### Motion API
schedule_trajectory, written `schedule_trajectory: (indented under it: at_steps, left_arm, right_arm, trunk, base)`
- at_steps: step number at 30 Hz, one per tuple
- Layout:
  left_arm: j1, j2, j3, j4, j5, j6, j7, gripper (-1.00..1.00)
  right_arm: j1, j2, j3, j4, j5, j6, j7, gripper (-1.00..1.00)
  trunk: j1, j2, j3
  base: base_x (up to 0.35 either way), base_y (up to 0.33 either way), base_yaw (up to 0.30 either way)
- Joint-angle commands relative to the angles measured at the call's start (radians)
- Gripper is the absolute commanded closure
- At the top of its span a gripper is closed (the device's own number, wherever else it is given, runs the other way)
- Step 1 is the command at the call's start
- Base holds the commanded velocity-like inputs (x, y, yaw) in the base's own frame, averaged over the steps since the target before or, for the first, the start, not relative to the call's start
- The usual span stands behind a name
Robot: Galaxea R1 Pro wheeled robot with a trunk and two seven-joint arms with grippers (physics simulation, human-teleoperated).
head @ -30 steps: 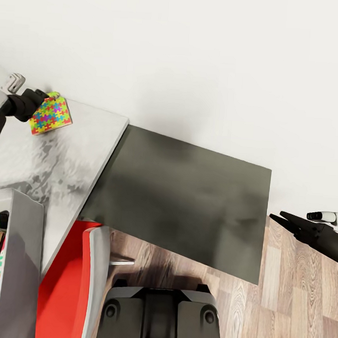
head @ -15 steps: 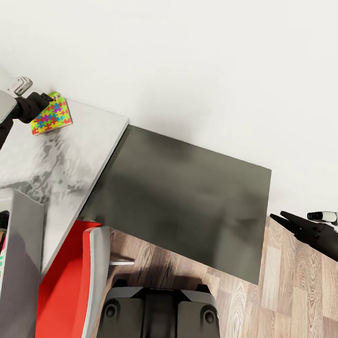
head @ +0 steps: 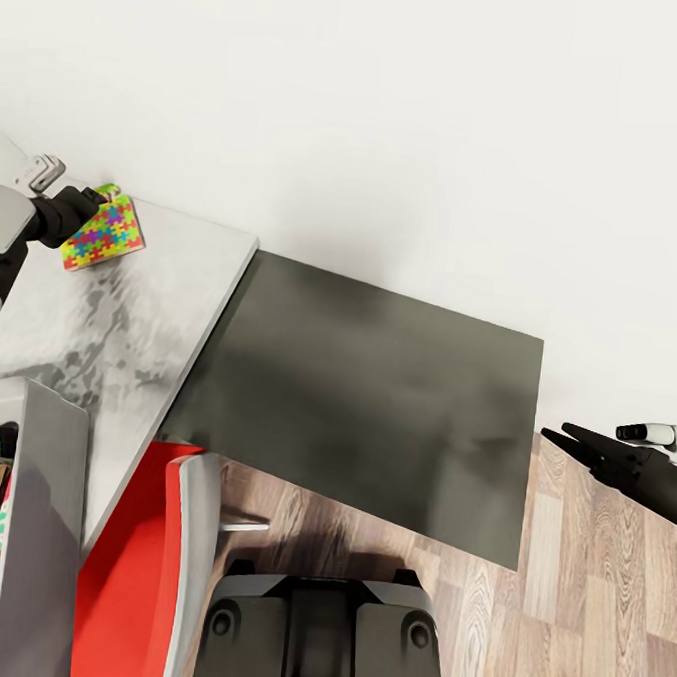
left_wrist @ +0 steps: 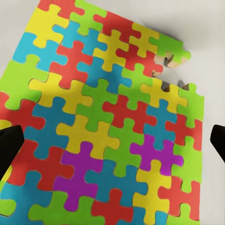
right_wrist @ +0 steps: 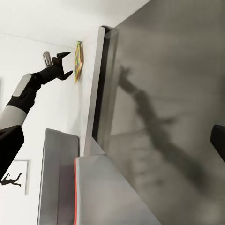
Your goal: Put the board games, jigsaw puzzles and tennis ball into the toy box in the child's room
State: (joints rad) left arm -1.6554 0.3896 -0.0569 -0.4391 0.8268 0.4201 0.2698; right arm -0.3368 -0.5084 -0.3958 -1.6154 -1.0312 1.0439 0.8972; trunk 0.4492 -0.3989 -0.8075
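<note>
Jigsaw puzzle [head: 103, 233], a thin many-coloured flat square on the pale grey surface [head: 129, 316], lay between the left gripper's [head: 94, 203] spread fingers and risked sliding away if nudged

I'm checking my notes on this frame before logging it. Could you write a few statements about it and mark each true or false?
1. The left pincer is at the jigsaw puzzle on the table. True.
2. The right pincer holds a puzzle. False: it hangs empty over the wood floor.
3. The chair is blue. False: it is red.
4. The toy box already has colourful items inside. True.
</note>
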Motion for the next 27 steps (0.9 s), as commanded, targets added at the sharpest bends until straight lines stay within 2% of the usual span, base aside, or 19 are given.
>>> schedule_trajectory:
  at_steps: [1,12,27]
  left_arm:
    - [0.001,0.002,-0.006,0.089,0.007,0.003,0.009,-1.0]
    - [0.008,0.005,-0.004,0.089,0.008,0.002,0.009,-1.0]
    - [0.009,0.0,0.002,0.089,0.018,0.003,0.009,-1.0]
  right_arm:
    - [-0.001,0.0,-0.001,0.0,0.003,0.003,0.005,-1.0]
    - [-0.001,-0.001,0.0,0.0,0.003,0.003,0.005,-1.0]
    - [-0.001,0.001,0.0,0.0,0.003,0.003,0.005,-1.0]
  trunk:
    - [0.001,-0.001,-0.001]
    - [0.001,-0.001,-0.001]
    - [0.001,-0.001,-0.001]
  base:
    - [0.0,0.0,0.0]
    - [0.0,0.0,-0.037]
    - [0.0,0.0,-0.234]
